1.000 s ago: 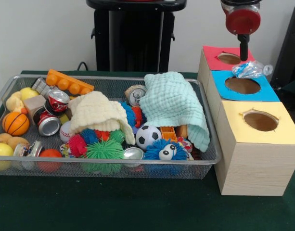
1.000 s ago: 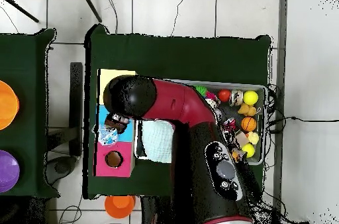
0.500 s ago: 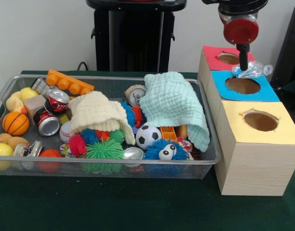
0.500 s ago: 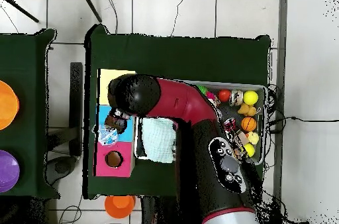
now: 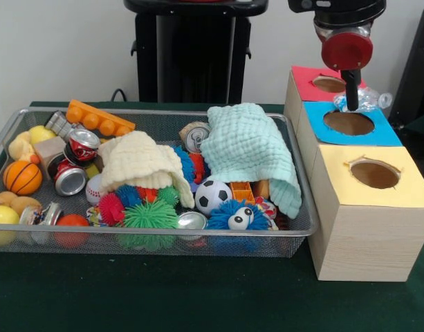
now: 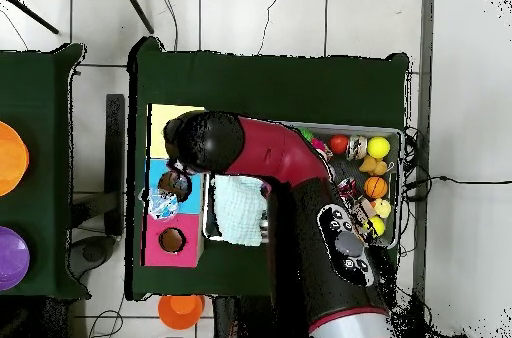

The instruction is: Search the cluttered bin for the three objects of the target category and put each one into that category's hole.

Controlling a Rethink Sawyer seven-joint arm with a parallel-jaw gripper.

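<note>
A crumpled see-through bottle with a blue label [image 5: 367, 99] lies on top of the pale wooden box, at the far edge of the blue-surround hole [image 5: 348, 123]. It also shows in the overhead view [image 6: 163, 205]. My gripper [image 5: 351, 90] hangs right over the bottle's left end, its tip down at the bottle; it is open. In the overhead view the gripper [image 6: 175, 182] is over the blue surround [image 6: 158, 190]. The wire-mesh bin [image 5: 163, 243] sits left of the box, full of toys. No other bottle shows in it.
The red-surround hole [image 5: 329, 84] is behind the blue one and the yellow-surround hole [image 5: 375, 174] in front. Two cloths, cream [image 5: 139, 161] and mint [image 5: 250, 147], cover part of the bin. Soda cans [image 5: 77, 162], balls and spiky toys lie around them.
My gripper has come a little lower over the bottle's left end. The bottle has stayed in place.
</note>
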